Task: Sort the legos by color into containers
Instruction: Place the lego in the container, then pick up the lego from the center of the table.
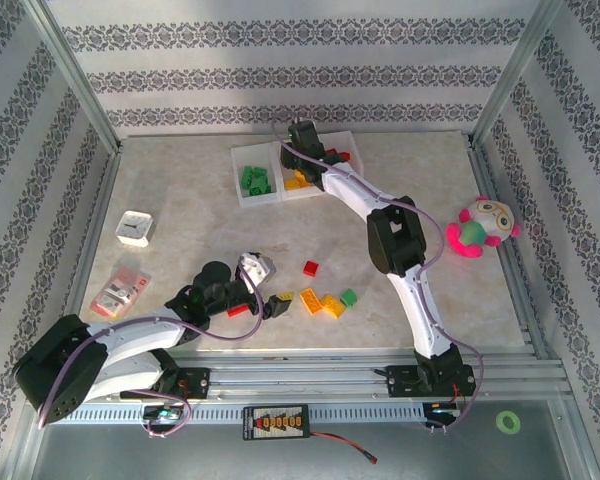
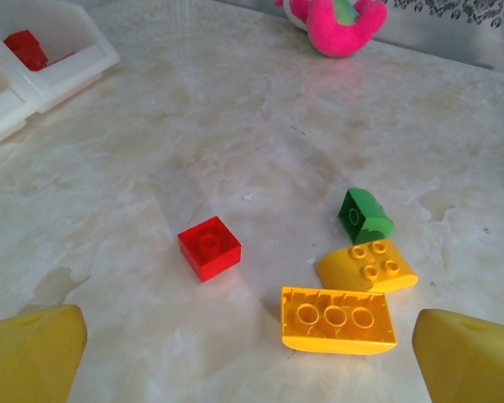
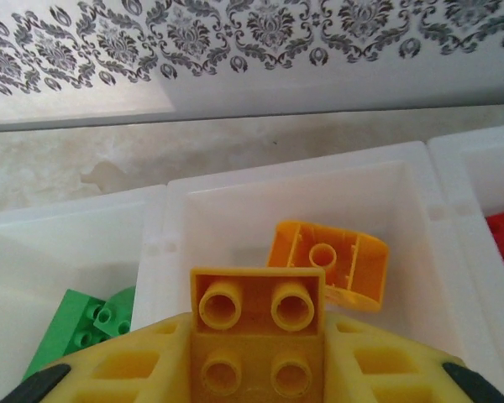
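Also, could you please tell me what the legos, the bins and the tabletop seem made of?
Legos: apparently hard moulded plastic, smooth sheen, crisp studs. Bins: likely white plastic, matte, thick rounded rims. Tabletop: marble-patterned, lightly glossy with soft reflections; stone or laminate, unclear.

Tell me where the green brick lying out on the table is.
In the top view, the green brick sits at the front middle of the table, just right of the cluster of yellow bricks.
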